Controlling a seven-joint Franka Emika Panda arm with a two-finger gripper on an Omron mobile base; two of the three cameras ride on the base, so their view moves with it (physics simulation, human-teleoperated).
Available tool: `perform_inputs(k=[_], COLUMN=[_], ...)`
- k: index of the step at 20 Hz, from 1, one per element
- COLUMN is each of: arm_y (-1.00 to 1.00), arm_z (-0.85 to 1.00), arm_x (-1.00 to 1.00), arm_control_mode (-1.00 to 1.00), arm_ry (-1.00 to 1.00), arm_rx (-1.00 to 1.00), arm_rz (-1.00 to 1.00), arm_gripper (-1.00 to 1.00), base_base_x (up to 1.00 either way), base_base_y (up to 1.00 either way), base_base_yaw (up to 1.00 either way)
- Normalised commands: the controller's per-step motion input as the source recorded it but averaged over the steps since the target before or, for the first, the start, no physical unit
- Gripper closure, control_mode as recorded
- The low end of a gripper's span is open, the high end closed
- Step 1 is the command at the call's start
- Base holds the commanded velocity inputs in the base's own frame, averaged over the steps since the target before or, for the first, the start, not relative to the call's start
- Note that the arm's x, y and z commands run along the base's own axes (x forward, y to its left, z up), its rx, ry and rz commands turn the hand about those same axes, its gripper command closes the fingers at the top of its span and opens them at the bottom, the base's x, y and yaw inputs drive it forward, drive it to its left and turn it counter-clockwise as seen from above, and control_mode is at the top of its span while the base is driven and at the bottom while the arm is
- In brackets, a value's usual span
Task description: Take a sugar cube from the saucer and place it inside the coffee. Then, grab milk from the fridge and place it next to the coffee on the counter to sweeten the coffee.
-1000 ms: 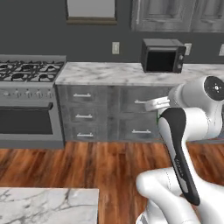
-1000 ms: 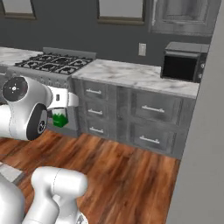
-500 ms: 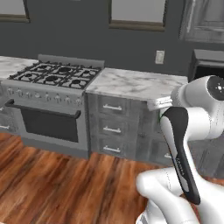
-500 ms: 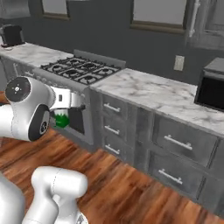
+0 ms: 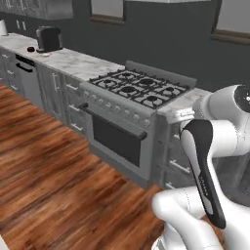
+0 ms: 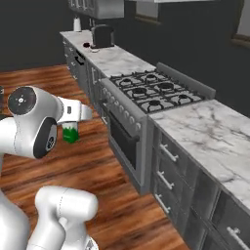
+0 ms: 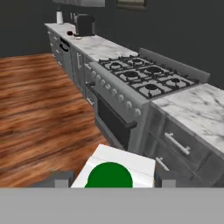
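Note:
The milk [image 7: 119, 169], a white carton with a green cap, sits between my gripper's [image 7: 113, 178] two fingers, held upright over the wooden floor. In the right base view its green lower band [image 6: 71, 134] hangs below the hand, to the left of the stove. Far down the counter [image 5: 73, 62] stands the coffee [image 5: 31, 49], a small dark red cup, left of the black coffee machine [image 5: 49, 38]. A small pale saucer [image 5: 45, 54] lies beside it. From the hand view the cup [image 7: 69, 33] is tiny and distant. The sugar cube and the fridge are out of view.
A gas stove with an oven [image 5: 128, 105] breaks the marble counter between me and the cup. Dark grey drawers [image 6: 168, 168] run under the near counter stretch [image 6: 210, 129]. Open wooden floor [image 5: 44, 166] stretches to the left.
The whole picture has swung with the base: the microwave has left view, while the far counter with the coffee machine came in. The milk stays in the gripper.

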Motion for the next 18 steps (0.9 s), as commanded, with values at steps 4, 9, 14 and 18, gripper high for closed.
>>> perform_inputs(k=[4,9,14,18], arm_y=[0.00,0.00,0.00,0.00], arm_z=[0.00,0.00,0.00,0.00], arm_x=[0.00,0.00,0.00,0.00], arm_control_mode=[1.00,1.00,1.00,1.00], arm_ry=[0.00,0.00,0.00,0.00], arm_rx=[0.00,0.00,0.00,0.00], arm_rz=[0.00,0.00,0.00,0.00], arm_gripper=[1.00,1.00,1.00,1.00], base_base_x=[1.00,1.00,1.00,1.00], base_base_y=[-0.09,0.00,0.00,0.00], base_base_yaw=[0.58,0.36,0.13,0.02])
